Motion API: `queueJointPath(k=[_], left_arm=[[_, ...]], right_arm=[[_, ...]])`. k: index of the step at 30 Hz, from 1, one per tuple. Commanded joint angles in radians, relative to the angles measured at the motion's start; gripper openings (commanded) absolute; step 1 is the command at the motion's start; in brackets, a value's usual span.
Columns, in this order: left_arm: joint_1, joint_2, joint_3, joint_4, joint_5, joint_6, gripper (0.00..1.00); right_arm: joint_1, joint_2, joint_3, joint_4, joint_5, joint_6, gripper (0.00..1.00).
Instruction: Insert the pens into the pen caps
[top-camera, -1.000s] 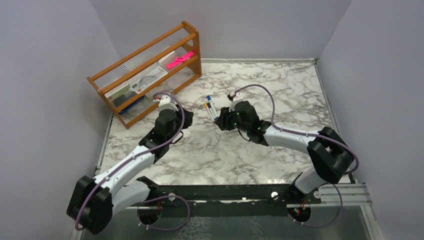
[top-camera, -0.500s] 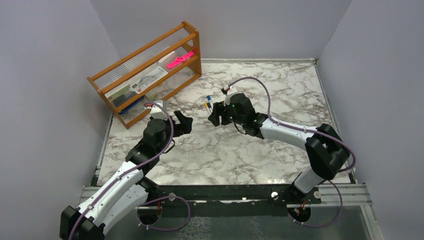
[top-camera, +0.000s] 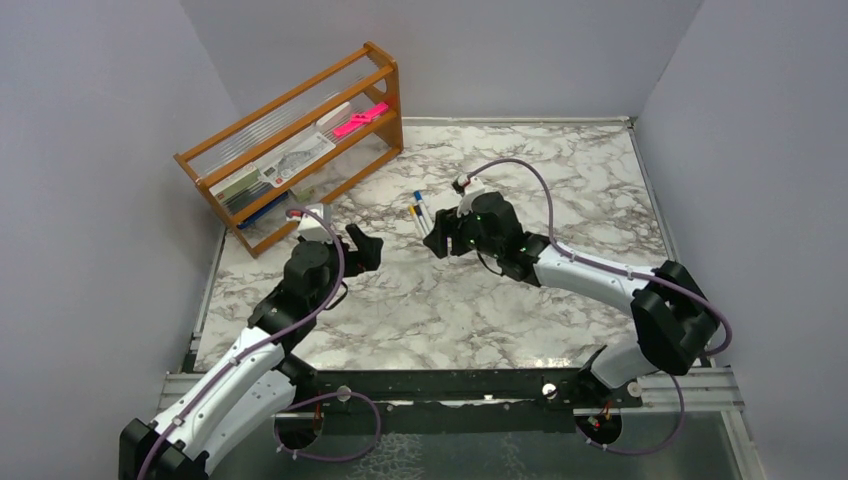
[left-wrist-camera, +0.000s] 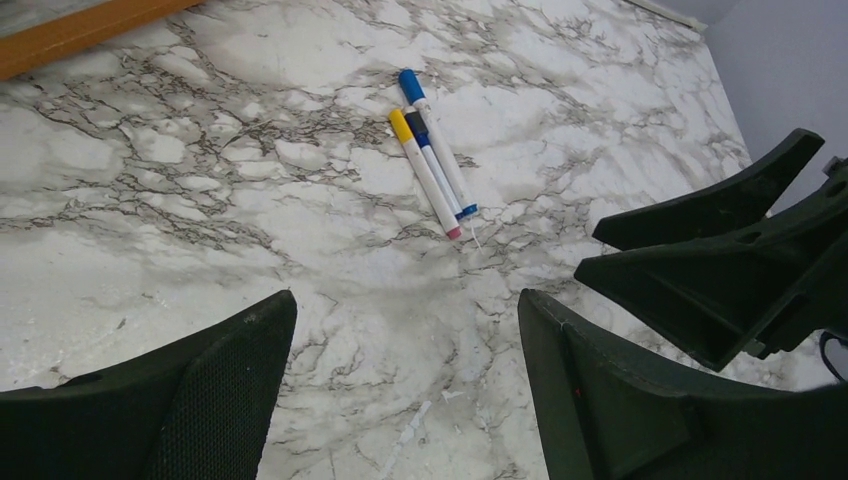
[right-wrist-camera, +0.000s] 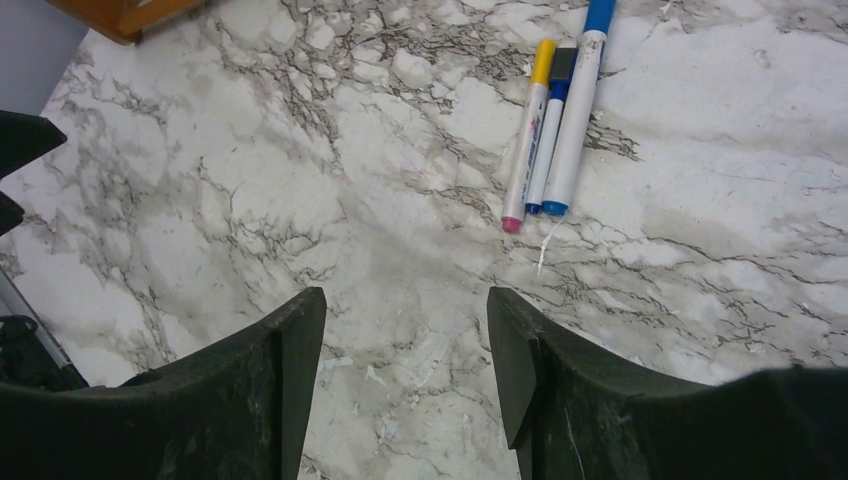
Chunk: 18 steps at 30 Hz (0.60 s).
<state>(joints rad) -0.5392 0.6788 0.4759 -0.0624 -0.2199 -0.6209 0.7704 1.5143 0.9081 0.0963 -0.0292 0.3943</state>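
**Status.** Right gripper (right-wrist-camera: 405, 380): jaws apart, nothing held. Left gripper (left-wrist-camera: 400, 390): jaws apart, nothing held. The three pens (right-wrist-camera: 548, 140) lie flat on the table (right-wrist-camera: 250, 200), parallel and touching. They are ahead of the right gripper and to the right of its gap. From the left gripper they lie ahead and further out. A yellow cap (right-wrist-camera: 543, 60) and a blue cap (right-wrist-camera: 600, 15) show at the pens' far ends. Whether these are fully seated cannot be told. No loose cap is visible.

**Hazards.**

1. Double pick. The barrels touch, so no finger fits between them. Closing over the group would likely clamp two pens or flick a neighbour aside.
2. Roll. The barrels are thin and round and the table looks smooth. A glancing finger would probably send a pen rolling away from the hand.
3. Gripper contact. Both grippers face the same group, and the right one stands just right of the left one's gap. Advancing both together risks a collision.
4. Table strike. The pens lie low, so a descent deep enough to catch one may drive the fingertips into the table.
5. Wrong grasp point. Gripping on a cap, not the barrel, may pull it loose or cock it.
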Motion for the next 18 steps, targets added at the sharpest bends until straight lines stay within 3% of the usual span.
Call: queueJointPath(k=[1,9,18], left_arm=[[-0.004,0.023,0.024,-0.022,-0.021,0.058,0.83],[-0.005,0.155,0.153,-0.107,0.009,0.137,0.83],[-0.004,0.132,0.109,-0.102,0.096,0.113,0.83]], right_arm=[[-0.003,-0.061,-0.034,-0.013,0.034,-0.014,0.59],[-0.003,-0.187,-0.131,0.009,0.045,-0.036,0.56],[-0.004,-0.327,-0.224,-0.001,0.014,0.004,0.52]])
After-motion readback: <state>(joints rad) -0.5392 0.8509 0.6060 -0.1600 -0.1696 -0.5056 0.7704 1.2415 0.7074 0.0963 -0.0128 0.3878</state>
